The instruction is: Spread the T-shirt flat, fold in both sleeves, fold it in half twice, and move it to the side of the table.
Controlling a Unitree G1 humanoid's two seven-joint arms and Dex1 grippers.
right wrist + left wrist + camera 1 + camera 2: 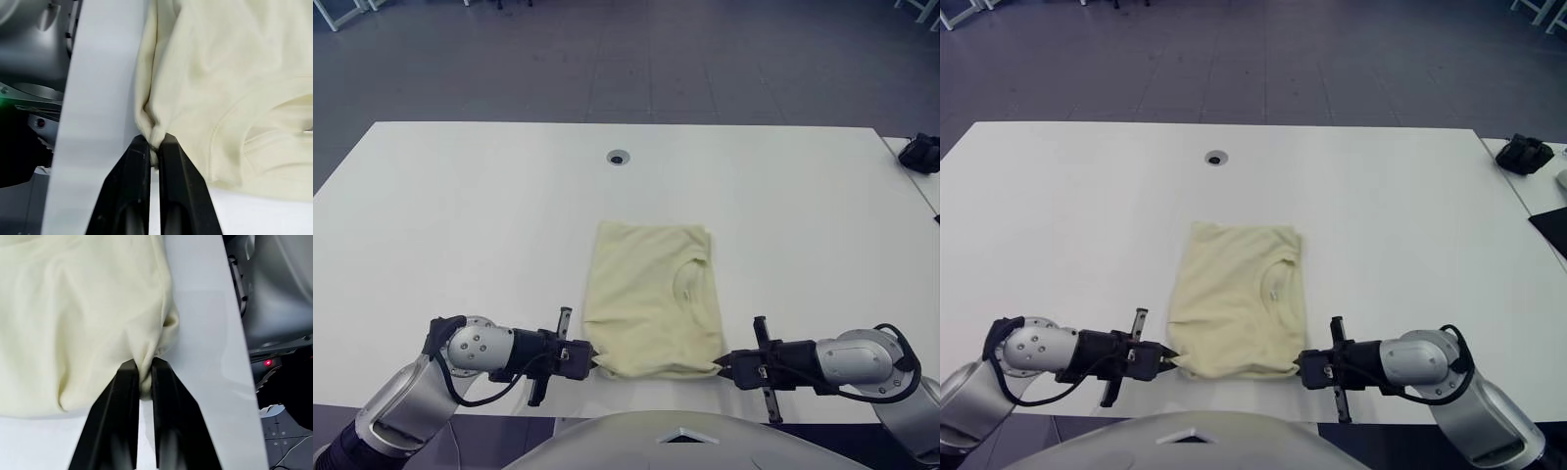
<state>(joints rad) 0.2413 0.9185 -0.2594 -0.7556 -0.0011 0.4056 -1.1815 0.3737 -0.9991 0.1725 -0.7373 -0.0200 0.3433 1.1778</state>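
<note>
A pale yellow T-shirt [651,299] lies on a white table [460,225], already folded into a tall rectangle with its sleeves tucked in and its collar showing on the robot's right half. Its long axis runs straight away from the robot, and its near short edge sits just inside the table's near edge. The left gripper [590,358] comes in from the robot's left and pinches the near left corner, its two black fingers closed tight on a bunched fold of cloth. The right gripper [722,367] mirrors it from the robot's right, fingers closed on the near right corner. Each arm is nearest its own corner, and the rest of the shirt stretches ahead of both. The next half fold likely depends on carrying this near edge forward, along the long axis, to meet the far edge. A small round hole [619,157] sits in the table well beyond the shirt.
</note>
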